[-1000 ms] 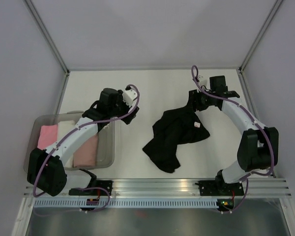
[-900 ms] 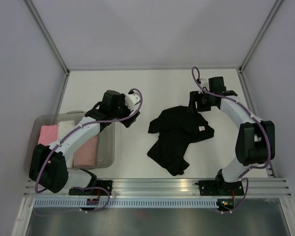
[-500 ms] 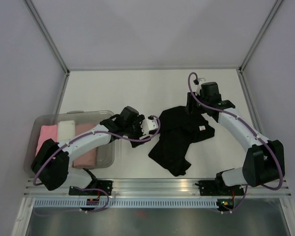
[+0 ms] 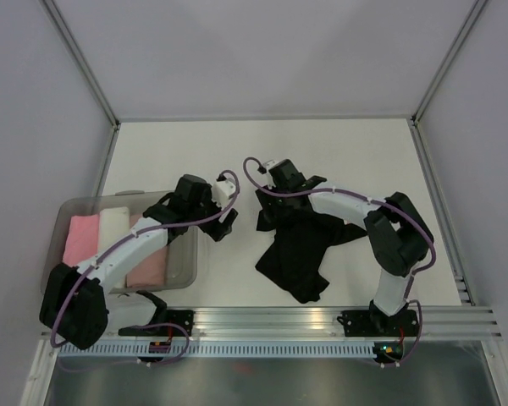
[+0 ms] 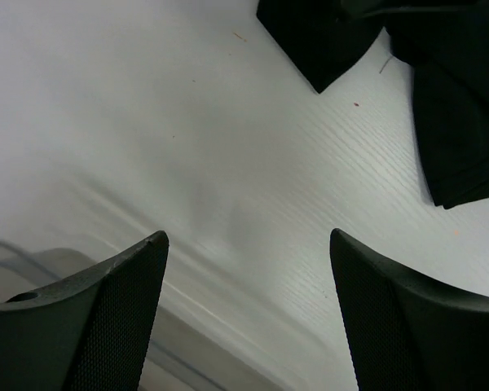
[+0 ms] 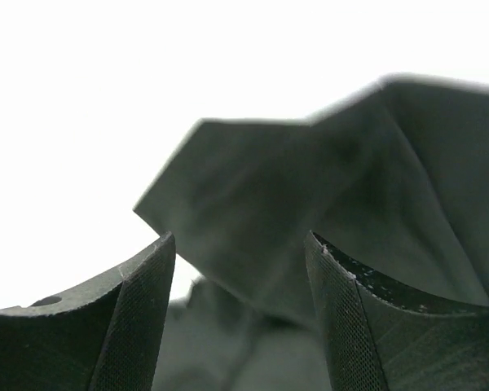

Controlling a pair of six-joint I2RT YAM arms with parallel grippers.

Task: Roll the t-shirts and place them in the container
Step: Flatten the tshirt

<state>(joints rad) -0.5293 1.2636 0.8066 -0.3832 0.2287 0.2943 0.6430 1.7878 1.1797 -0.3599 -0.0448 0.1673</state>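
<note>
A crumpled black shirt [image 4: 303, 249] lies near the middle of the table [image 4: 169, 148]. The right arm bends across from 4 o'clock, and its right pincer [image 4: 267, 211] is down at the black shirt's 11 o'clock edge. The left pincer [image 4: 224, 224] hangs off that shirt's 9 o'clock side, near the tub [image 4: 195, 262]. The tub sits at 8 o'clock and holds a pink shirt [image 4: 80, 237], a white shirt [image 4: 113, 224] and a peach shirt [image 4: 148, 264] side by side.
</note>
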